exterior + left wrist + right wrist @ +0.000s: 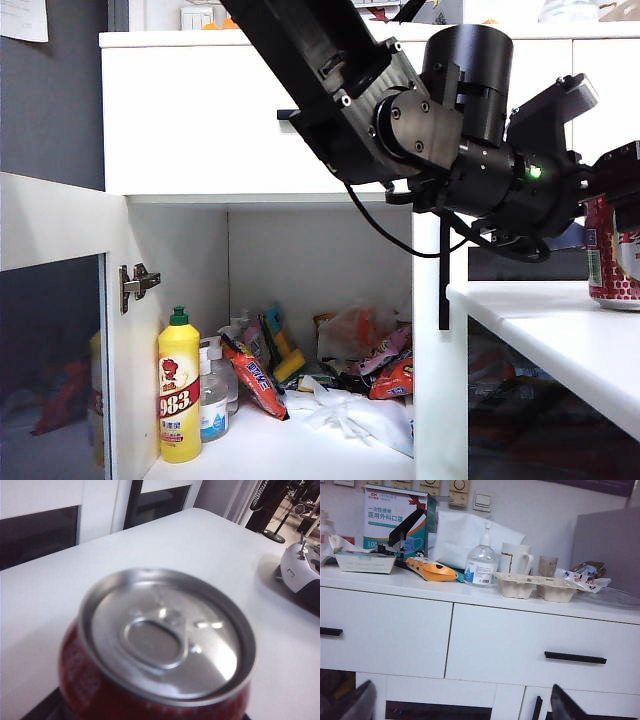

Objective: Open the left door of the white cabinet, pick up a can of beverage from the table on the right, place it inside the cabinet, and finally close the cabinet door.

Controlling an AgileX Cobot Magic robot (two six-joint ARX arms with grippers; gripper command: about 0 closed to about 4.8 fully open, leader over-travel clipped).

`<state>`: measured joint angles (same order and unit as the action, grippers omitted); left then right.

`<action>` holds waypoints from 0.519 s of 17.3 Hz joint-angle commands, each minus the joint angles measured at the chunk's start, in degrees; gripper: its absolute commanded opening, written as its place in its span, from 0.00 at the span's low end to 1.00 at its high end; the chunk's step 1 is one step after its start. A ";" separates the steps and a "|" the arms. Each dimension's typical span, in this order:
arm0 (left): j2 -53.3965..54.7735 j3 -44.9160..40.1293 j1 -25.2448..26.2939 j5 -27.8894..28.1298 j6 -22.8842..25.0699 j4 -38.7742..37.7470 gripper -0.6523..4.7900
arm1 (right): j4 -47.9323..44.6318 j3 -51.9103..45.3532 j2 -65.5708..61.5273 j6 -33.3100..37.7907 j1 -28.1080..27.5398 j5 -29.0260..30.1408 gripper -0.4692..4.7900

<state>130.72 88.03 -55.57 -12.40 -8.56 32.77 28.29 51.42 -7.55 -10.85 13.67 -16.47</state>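
Red can of beverage [160,645] sits between left end effector [625,215] fingers; right end effector [465,705] gapes wide.

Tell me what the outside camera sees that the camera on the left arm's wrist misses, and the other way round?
Only the exterior view shows the left door swung open, the white cabinet interior with a yellow bottle and snack packets, and the left end effector at the can. Only the left wrist view shows the can's silver top from above and a white device further along the table. Both show the can of beverage standing on the table.
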 commanded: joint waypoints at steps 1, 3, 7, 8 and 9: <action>-1.84 0.17 0.35 -0.68 0.13 -0.07 0.31 | -0.17 0.26 -0.09 -0.11 0.07 -0.50 1.00; -5.40 0.17 1.53 -0.83 1.14 -3.82 0.15 | 0.22 0.26 -0.09 -0.11 0.07 -0.48 1.00; -18.23 0.17 5.44 -1.84 6.08 -24.72 0.11 | 0.42 0.22 -0.11 0.59 0.09 -0.31 1.00; -21.62 0.17 6.51 -2.25 8.33 -29.35 0.11 | 0.42 0.20 -0.11 1.01 0.09 -0.28 1.00; -25.03 0.09 7.87 -3.96 10.36 -34.05 0.11 | 0.39 0.11 -0.11 1.70 0.09 -0.28 1.00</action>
<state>108.22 87.64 -48.51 -14.46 -0.49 -0.36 29.47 51.42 -7.55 -10.00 13.67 -16.43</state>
